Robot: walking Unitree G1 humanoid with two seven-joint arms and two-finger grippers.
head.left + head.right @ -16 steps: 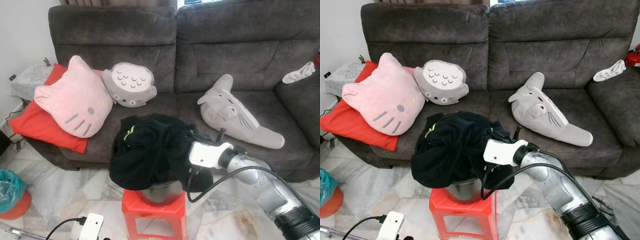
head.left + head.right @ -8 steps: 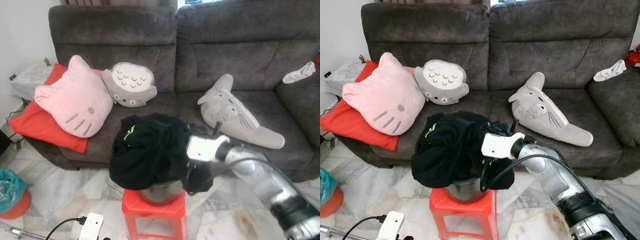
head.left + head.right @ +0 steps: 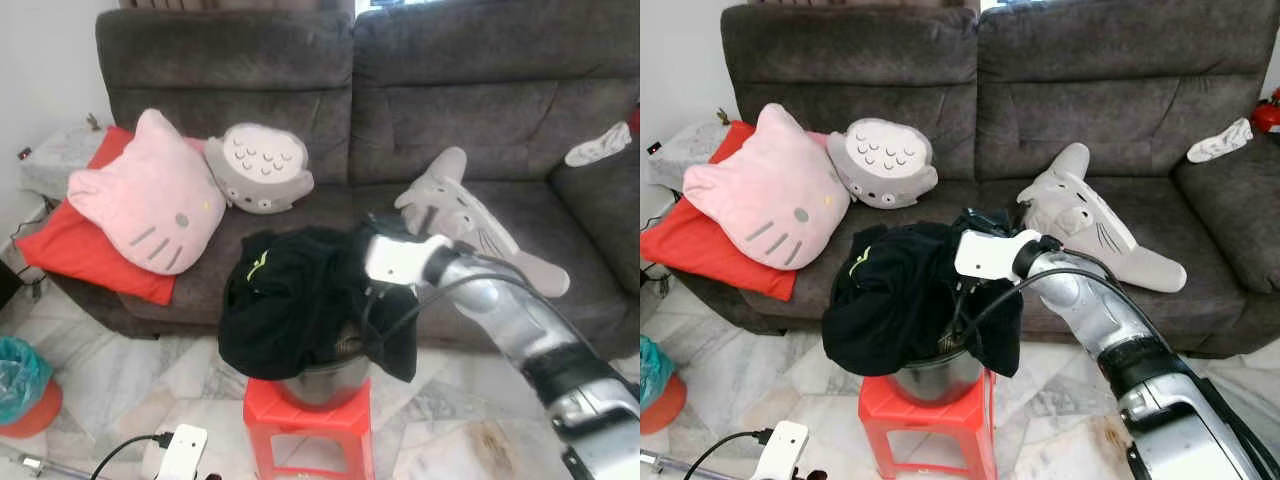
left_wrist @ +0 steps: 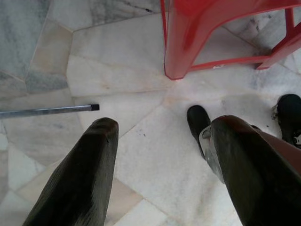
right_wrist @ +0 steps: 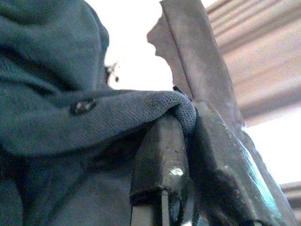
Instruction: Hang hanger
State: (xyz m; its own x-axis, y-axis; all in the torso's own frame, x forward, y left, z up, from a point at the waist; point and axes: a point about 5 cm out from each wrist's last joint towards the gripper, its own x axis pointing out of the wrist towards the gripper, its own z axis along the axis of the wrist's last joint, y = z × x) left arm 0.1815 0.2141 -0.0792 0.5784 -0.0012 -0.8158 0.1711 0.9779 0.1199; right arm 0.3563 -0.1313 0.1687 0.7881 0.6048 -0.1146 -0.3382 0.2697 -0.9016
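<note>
A black garment [image 3: 290, 300] with a small green mark is heaped over a metal pot [image 3: 318, 382] that stands on a red plastic stool [image 3: 308, 432] in front of the sofa. My right gripper [image 3: 978, 222] sits at the garment's upper right edge, raised above the heap. In the right wrist view its fingers [image 5: 162, 155] are shut on a fold of the dark knitted cloth [image 5: 117, 117]. A flap of the garment hangs down below the white wrist [image 3: 396, 257]. My left gripper [image 4: 162, 127] hangs open over the marble floor beside the stool's leg [image 4: 181, 42].
A dark grey sofa [image 3: 450, 110] holds a pink cat cushion [image 3: 150, 195], a red cushion [image 3: 70, 250], a round grey plush [image 3: 260, 168] and a long grey plush [image 3: 480, 230]. A white device with a cable [image 3: 175, 450] and a teal bin [image 3: 22, 385] are on the floor.
My right arm has risen and swung toward the sofa, drawing the garment's right edge up with it. The left arm has not moved.
</note>
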